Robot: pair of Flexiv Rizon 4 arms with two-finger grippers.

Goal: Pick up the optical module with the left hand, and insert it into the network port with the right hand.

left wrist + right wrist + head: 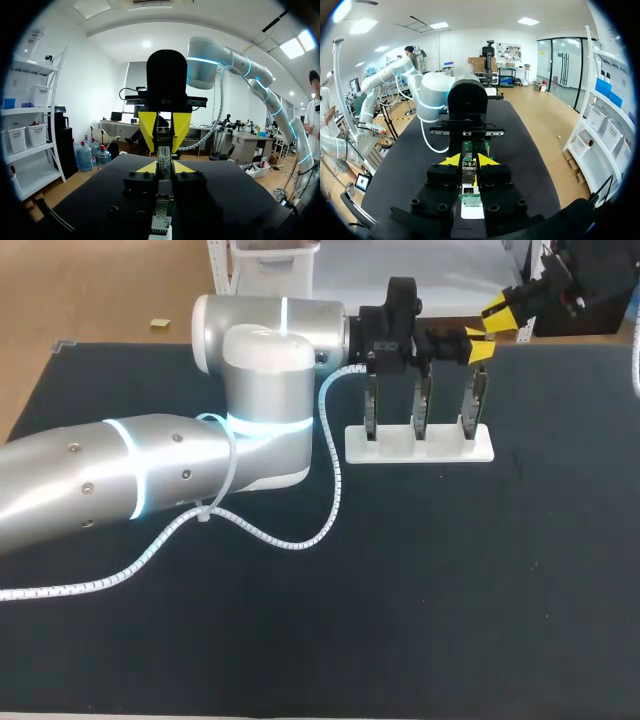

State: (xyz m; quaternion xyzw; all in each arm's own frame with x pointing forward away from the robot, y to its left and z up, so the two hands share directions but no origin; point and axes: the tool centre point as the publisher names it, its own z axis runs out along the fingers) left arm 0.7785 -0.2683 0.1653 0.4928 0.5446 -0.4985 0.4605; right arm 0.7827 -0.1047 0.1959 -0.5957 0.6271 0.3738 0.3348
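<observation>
Our left arm [150, 470] lies nearest, stretching in from the left across the table [450, 590] with a spiral cable [300, 540] trailing beside it. It ends at the white stand [420, 445] near the table's far edge, where three dark boards stand upright in a row. Our right arm comes in from the far right corner, its yellow tips above the right end of the stand.

The two grippers face each other over the stand. In the left wrist view the module [164, 156] stands upright between them. The left gripper [164, 169] has its fingers drawn narrow, one tip pressed to each side of the module. The right gripper [468, 161] is likewise narrow, its yellow fingers clasping the same module from two sides, higher up.

Directly beneath the module a green board [470, 196] rises from the stand. We cannot tell whether the module's lower end has entered the port on that board.
</observation>
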